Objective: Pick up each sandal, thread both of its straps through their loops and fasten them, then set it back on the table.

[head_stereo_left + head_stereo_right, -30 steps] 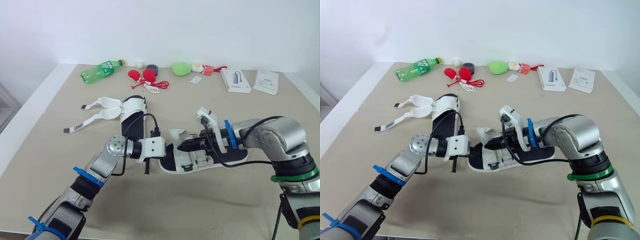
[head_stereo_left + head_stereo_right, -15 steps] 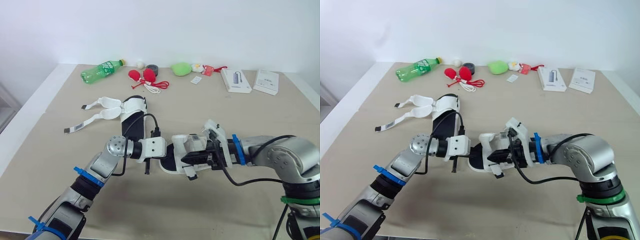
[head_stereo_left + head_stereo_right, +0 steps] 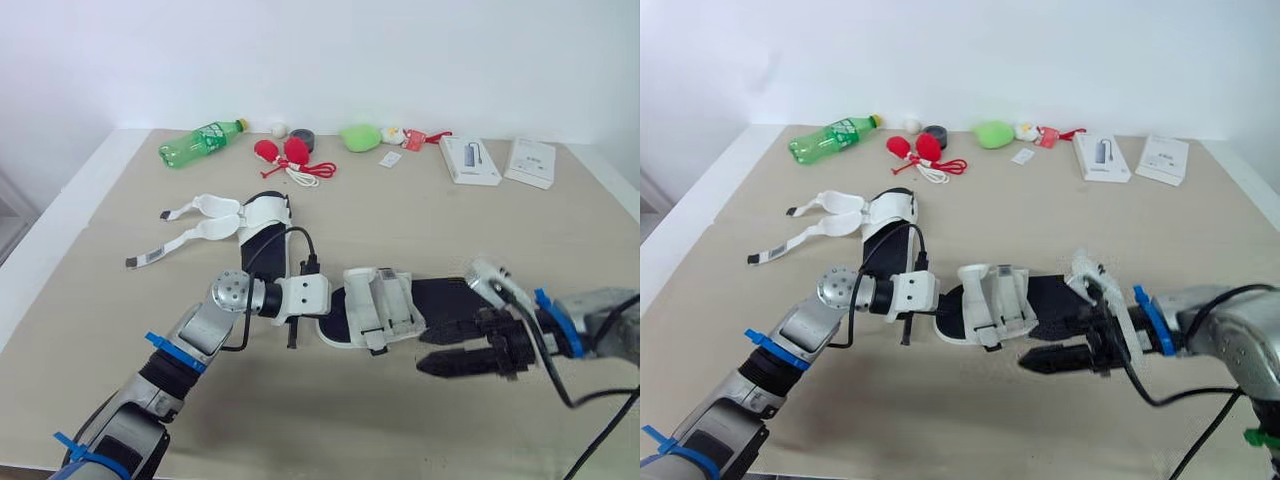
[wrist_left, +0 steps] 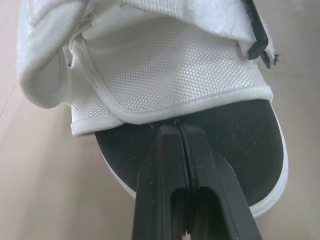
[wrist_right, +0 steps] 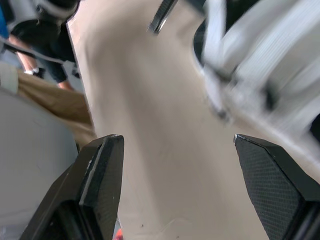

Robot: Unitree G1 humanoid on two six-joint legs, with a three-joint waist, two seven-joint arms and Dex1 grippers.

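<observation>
One sandal [image 3: 383, 306], black-soled with white straps folded across it, lies at the middle of the table [image 3: 420, 225]. My left gripper [image 3: 337, 303] is shut, and its tips [image 4: 178, 128] rest on the black insole just below the white mesh strap [image 4: 165, 75]. My right gripper [image 3: 452, 348] hovers open beside the sandal's right end, its fingers [image 5: 102, 170] wide apart with nothing between them. The second sandal [image 3: 264, 222] lies further back on the left, its two loose straps [image 3: 190, 222] trailing leftward.
Along the table's far edge sit a green bottle [image 3: 200, 143], red objects with a cord [image 3: 287, 152], a tape roll [image 3: 303, 138], a green plush [image 3: 362, 137], a small card [image 3: 391, 159] and two white boxes [image 3: 471, 160].
My right gripper let go of the sandal's strap, opened wide and drew back to the right. The strap now lies folded over the sandal. The left arm stayed put.
</observation>
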